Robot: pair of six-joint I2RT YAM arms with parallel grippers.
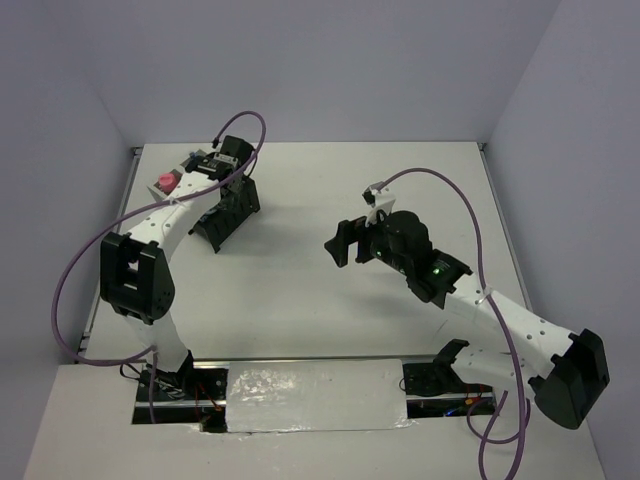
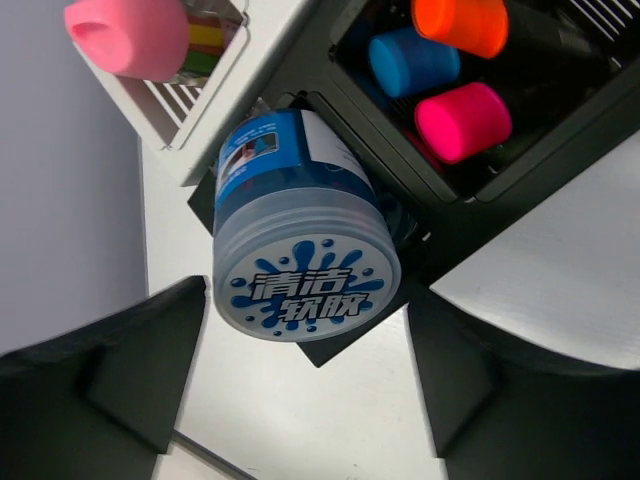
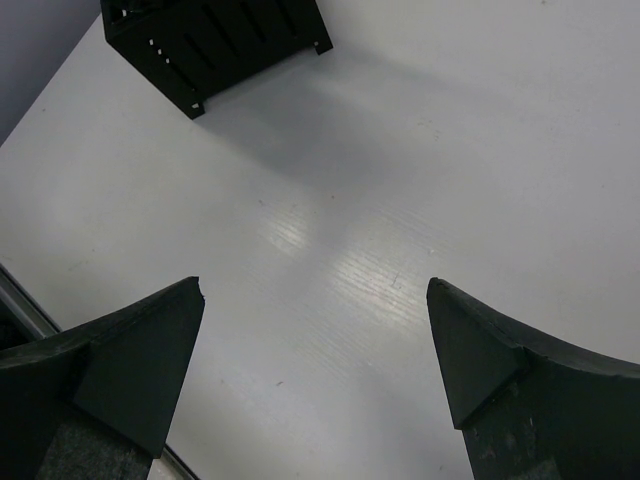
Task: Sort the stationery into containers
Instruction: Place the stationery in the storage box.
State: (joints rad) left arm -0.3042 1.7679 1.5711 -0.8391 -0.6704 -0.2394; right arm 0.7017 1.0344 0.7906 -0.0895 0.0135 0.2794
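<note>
- Left gripper (image 2: 310,385): jaws wide apart, flanking the lid of a tin (image 2: 300,250).
- Tin: tilted in a compartment of the organiser (image 2: 560,140), lid end poking out.
- Next compartment: markers with orange (image 2: 460,25), blue (image 2: 412,60) and pink (image 2: 462,120) caps.
- White basket beside the organiser holds the thick pink object (image 2: 130,35).
- Right gripper (image 3: 315,290): jaws apart, empty, over the table (image 3: 350,200), away from the organiser.

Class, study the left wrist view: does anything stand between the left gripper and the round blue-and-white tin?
Nothing visible does. The tin leans out of a black organiser compartment, lid toward the camera, directly ahead of the open left gripper. The capped markers stand in the next compartment, off to the side.
</note>
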